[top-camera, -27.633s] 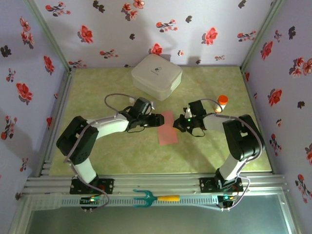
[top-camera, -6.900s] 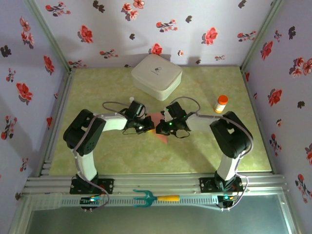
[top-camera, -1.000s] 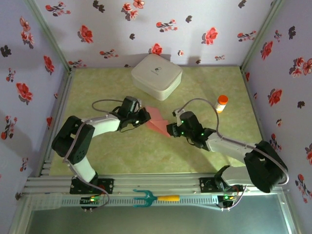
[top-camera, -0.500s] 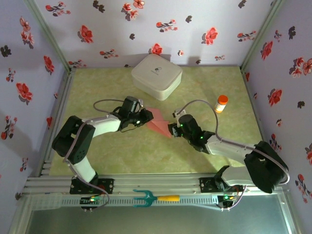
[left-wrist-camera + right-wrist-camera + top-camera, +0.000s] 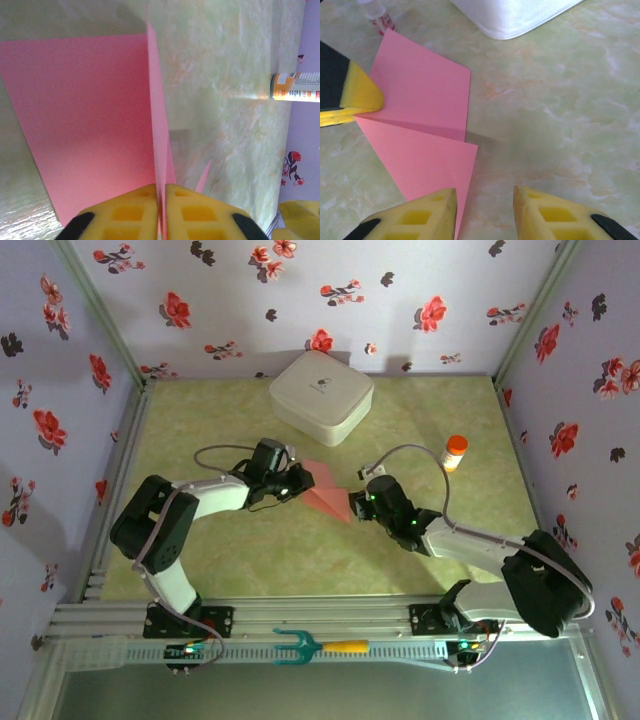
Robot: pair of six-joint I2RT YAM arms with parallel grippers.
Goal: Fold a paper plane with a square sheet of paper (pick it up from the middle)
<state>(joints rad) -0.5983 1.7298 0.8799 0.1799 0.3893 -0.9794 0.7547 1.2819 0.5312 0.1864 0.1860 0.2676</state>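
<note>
The thin pink-red square sheet of paper (image 5: 326, 496) sits in the middle of the pale green marbled tabletop (image 5: 250, 550), between the two arms. It is part-folded. In the right wrist view the paper (image 5: 425, 90) shows two panels meeting along one slanted crease, and nothing yet looks like a pointed dart.

The left gripper (image 5: 299, 483) is at the paper's left end. In its own view the left gripper (image 5: 161, 199) has its yellow fingers (image 5: 134, 214) pressed together on a thin upright fold of the paper (image 5: 90, 110).

The right gripper (image 5: 356, 506) is at the opposite, near-right corner. Its fingers (image 5: 417, 220) stand apart with nothing between them, one hanging just over the paper's lower edge.

This looks like an early creasing step, with the left side anchoring the fold. The next move probably calls for the right fingers to take the free corner and bring it across to the crease, while the pinch keeps the sheet from sliding.

The white rounded plastic box (image 5: 321, 396) and the orange-capped bottle (image 5: 455, 452) are well apart from the work.
</note>
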